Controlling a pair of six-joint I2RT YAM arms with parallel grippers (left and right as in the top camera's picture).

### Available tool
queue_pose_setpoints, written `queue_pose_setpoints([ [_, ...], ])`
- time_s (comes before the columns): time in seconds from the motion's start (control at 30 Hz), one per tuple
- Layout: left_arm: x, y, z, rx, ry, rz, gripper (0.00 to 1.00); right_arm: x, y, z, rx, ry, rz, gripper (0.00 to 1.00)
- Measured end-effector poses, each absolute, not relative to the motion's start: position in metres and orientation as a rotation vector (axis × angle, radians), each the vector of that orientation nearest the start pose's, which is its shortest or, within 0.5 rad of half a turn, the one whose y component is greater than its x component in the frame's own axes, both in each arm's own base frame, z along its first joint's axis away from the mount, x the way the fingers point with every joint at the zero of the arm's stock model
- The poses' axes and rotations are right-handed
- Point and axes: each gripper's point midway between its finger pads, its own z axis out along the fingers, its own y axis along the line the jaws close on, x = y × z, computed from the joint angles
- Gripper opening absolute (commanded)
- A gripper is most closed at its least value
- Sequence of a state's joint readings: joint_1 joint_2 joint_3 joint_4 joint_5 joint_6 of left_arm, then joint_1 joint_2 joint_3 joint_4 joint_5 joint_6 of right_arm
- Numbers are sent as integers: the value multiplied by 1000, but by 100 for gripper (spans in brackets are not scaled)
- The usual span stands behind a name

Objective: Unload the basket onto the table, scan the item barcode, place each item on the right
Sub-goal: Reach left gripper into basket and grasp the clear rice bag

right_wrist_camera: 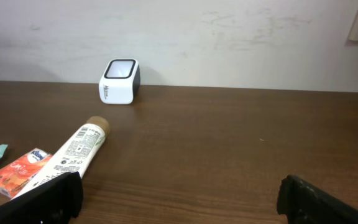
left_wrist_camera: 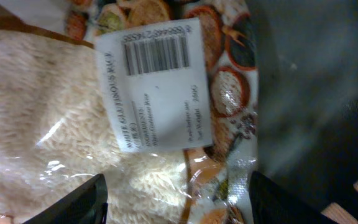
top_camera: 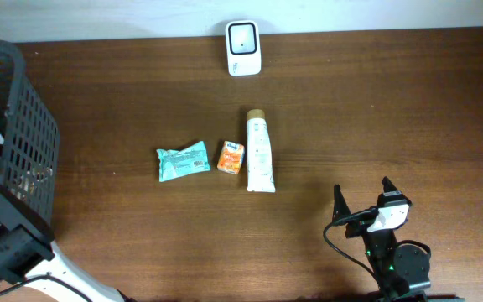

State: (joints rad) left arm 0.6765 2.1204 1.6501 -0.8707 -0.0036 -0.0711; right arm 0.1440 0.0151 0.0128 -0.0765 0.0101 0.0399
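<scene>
Left gripper (left_wrist_camera: 178,190) is hanging spread over the rice bag (left_wrist_camera: 55,112), pinching nothing; its barcode label (left_wrist_camera: 157,56) is facing the camera. The bag is probably lying in the basket (top_camera: 23,126) at the left edge of the table (top_camera: 392,101), so that item looks handled. The tube (top_camera: 259,151), orange packet (top_camera: 231,157) and teal packet (top_camera: 183,161) are lying mid-table, likely waiting for the scanner (top_camera: 243,48) at the far edge. Right gripper (top_camera: 363,200) is sitting spread and empty near the near-right corner. Only the left wrist view is showing the bag; only overhead is showing the whole layout.

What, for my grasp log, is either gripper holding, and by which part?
Nothing, it seems: right gripper open and empty; left gripper open above the rice bag, not clamping it.
</scene>
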Motion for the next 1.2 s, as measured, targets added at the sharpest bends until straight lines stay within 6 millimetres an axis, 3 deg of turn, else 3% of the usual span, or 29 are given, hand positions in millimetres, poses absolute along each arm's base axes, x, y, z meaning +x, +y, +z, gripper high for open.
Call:
queue_pose_setpoints([
  [0.1, 355, 292, 38, -1108, 2708, 172, 74, 244, 34, 158, -77, 1649, 133, 98],
  [0.17, 354, 293, 38, -1117, 2706, 185, 64, 244, 34, 158, -77, 1649, 133, 98],
  [0.27, 351, 296, 34, -1142, 2709, 214, 33, 244, 34, 158, -78, 1649, 132, 98],
  [0.3, 352, 296, 34, -1145, 2707, 213, 18, 244, 34, 158, -78, 1649, 132, 98],
  [0.4, 353, 295, 35, -1142, 2707, 216, 0, 244, 34, 158, -77, 1649, 133, 98],
  [0.6, 349, 294, 38, -1151, 2724, 223, 0, 244, 34, 158, -77, 1649, 133, 98],
  [0.77, 337, 285, 52, -1193, 2853, 182, 0, 244, 34, 158, -77, 1649, 133, 98],
  [1.0, 367, 298, 142, -1140, 2710, 148, 0, 244, 34, 158, -77, 1649, 133, 98],
  [1.07, 377, 294, 181, -1092, 2613, 112, 0, 244, 34, 158, -78, 1649, 132, 98],
  [1.17, 375, 286, 233, -1040, 2494, 109, 0, 244, 34, 158, -77, 1649, 133, 99],
  [1.2, 372, 281, 263, -1009, 2426, 116, 0, 244, 34, 158, -78, 1649, 132, 98],
])
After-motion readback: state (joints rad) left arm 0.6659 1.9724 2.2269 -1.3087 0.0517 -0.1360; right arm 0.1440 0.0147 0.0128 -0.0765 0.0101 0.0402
